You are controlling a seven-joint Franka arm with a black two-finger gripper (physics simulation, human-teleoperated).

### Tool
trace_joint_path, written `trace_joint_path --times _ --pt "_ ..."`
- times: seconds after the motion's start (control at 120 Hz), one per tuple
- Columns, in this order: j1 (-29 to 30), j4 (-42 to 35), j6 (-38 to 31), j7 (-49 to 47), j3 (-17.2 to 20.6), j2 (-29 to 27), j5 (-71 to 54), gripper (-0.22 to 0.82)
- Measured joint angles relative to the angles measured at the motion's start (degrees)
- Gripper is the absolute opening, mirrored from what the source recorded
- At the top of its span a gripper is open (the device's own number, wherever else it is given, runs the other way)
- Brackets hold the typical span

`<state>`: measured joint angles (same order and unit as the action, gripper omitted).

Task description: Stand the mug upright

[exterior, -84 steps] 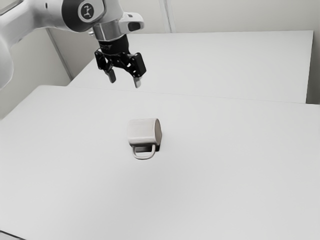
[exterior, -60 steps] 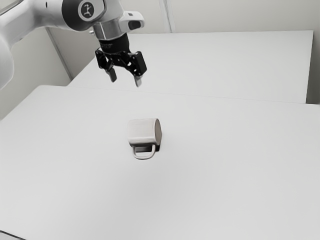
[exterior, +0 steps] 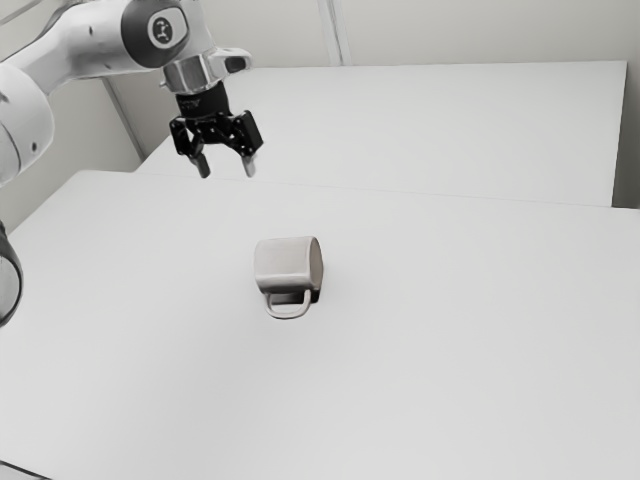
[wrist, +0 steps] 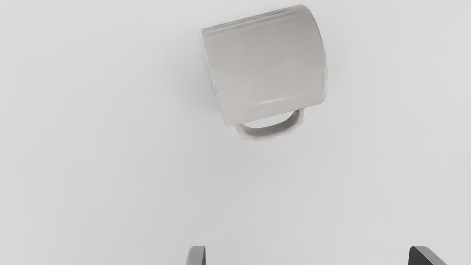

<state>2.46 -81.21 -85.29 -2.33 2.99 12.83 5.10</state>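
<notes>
The mug (exterior: 284, 263) lies on its side near the centre of the exterior view. In the upper left, the gripper (exterior: 227, 168) is wide open and holds nothing. If the fingers press the round wall off-centre, the mug may roll away.

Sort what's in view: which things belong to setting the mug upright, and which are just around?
For the job:
- mug, lying on its side
- gripper, open, clear of the mug
- table, under the mug

Just around:
- white surface beyond the table
- dark strip, lower left corner, unidentifiable
</notes>
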Motion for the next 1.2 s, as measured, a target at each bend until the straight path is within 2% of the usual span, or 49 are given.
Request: trace_joint_path --times 0.108,0.292,0.558,1.2 --pt "3.1 -1.0 -0.5 2.1 -0.2 1.8 3.3 0.60" --pt "7.9 -9.1 -4.8 6.2 -0.4 2.1 10.5 0.60" --pt "10.5 -19.8 -13.7 14.5 -0.6 3.2 25.1 0.60" --pt "12.3 -20.7 -22.3 35.0 -0.8 13.0 49.2 0.60"
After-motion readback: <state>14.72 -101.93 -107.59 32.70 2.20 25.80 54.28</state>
